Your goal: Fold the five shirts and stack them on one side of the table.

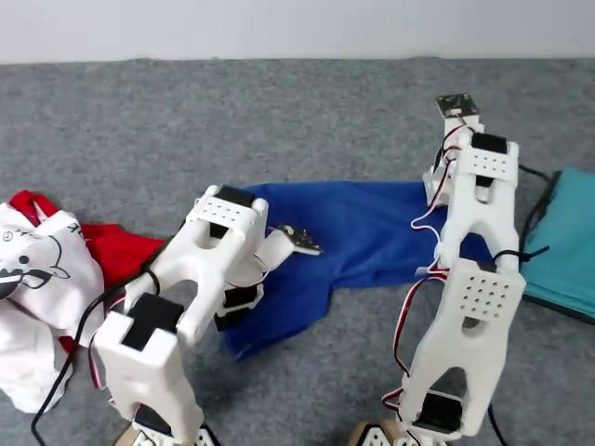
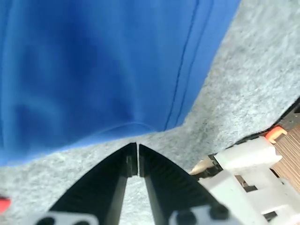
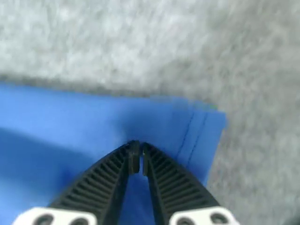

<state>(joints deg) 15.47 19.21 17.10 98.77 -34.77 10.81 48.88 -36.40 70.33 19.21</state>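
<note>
A blue shirt (image 1: 363, 232) lies spread across the middle of the grey felt table. My left gripper (image 1: 238, 308) is down at the shirt's near left part. In the left wrist view the left gripper (image 2: 138, 149) is shut, its tips on bare felt just short of the blue shirt's (image 2: 93, 70) hem. My right gripper (image 1: 435, 193) is at the shirt's far right end. In the right wrist view the right gripper (image 3: 136, 149) is shut with its tips pressed into the blue shirt (image 3: 70, 122) near a stitched corner.
A white printed shirt (image 1: 37, 279) and a red shirt (image 1: 116, 251) lie bunched at the left edge. A folded teal shirt (image 1: 572, 242) sits at the right edge. The right arm's base (image 2: 243, 159) shows in the left wrist view.
</note>
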